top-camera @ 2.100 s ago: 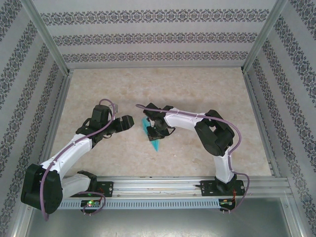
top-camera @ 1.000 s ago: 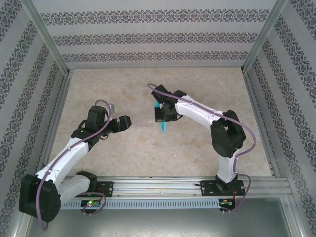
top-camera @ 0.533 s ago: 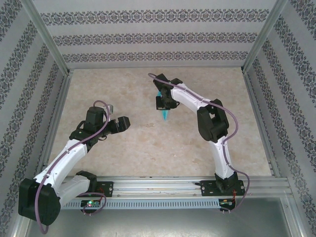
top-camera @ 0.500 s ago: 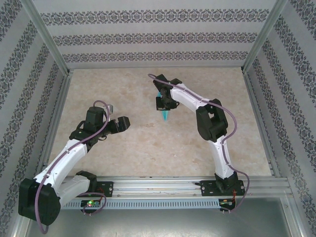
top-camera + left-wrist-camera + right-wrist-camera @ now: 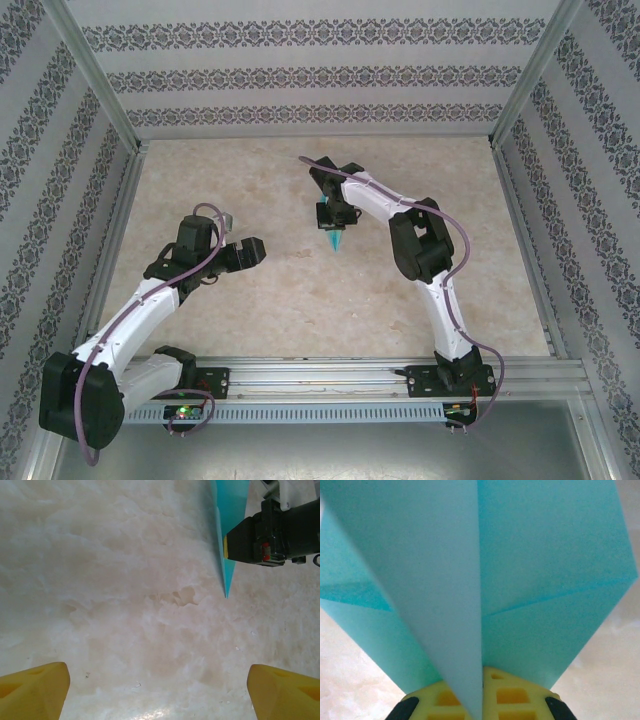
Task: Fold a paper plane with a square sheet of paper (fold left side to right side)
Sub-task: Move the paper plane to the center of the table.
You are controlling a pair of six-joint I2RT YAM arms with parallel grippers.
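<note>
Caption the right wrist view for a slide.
Right end effector shut on the turquoise paper plane, marbled tabletop behind.

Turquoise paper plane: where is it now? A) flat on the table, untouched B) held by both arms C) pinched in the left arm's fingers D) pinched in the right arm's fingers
D: the slim turquoise paper plane is clamped in the right arm's yellow fingers; the left arm's fingers stand open, apart from it.

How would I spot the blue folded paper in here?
On the beige marbled table, follow the right white-and-black arm to its gripper near the middle. Pinched there is a slim turquoise paper dart, sharp point toward the arm bases, the only turquoise thing.
</note>
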